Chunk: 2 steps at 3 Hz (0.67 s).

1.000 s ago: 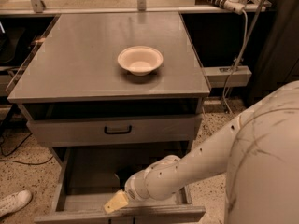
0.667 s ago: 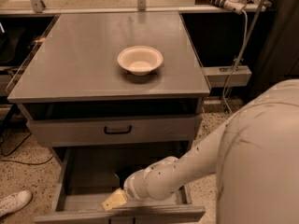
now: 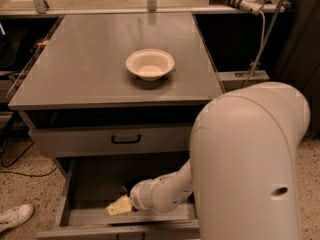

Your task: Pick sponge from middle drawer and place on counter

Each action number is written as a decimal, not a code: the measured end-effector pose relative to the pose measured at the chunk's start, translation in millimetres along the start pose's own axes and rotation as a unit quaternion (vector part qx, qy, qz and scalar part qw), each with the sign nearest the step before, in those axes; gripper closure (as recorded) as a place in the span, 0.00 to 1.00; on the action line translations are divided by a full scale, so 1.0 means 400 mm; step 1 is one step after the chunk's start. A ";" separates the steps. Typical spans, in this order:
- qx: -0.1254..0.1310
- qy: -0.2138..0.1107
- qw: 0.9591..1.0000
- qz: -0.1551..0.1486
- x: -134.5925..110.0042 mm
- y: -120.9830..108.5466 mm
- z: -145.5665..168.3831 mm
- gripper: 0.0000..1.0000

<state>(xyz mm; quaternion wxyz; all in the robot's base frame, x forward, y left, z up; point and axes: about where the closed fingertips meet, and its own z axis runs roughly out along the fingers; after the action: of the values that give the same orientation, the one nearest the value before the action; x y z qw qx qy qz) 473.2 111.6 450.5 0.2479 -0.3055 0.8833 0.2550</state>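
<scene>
The middle drawer (image 3: 90,184) stands pulled open at the bottom of the cabinet, showing its flat grey floor. My gripper (image 3: 119,205) is down inside it near the front rail, at the end of my white wrist (image 3: 155,194). Its tip looks pale yellow. I cannot make out whether the sponge is there as a separate thing from that pale tip. The grey counter (image 3: 90,69) lies above, well away from the gripper.
A cream bowl (image 3: 150,64) sits in the middle of the counter. The upper drawer front with a black handle (image 3: 126,139) is closed above the open drawer. My bulky white arm (image 3: 250,164) fills the right foreground. A white shoe (image 3: 15,217) lies on the floor at left.
The gripper's tip has moved down slightly inside the drawer. My upper arm has swung in and now covers more of the right foreground. The bowl has not moved.
</scene>
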 end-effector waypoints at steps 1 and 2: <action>0.006 -0.008 1.000 0.022 0.025 -0.022 0.056 0.00; 0.015 -0.012 0.999 0.043 0.060 -0.046 0.102 0.00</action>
<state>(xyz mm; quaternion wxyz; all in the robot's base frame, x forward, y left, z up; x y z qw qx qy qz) 480.5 113.8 400.3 0.2517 -0.2608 0.8963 0.2554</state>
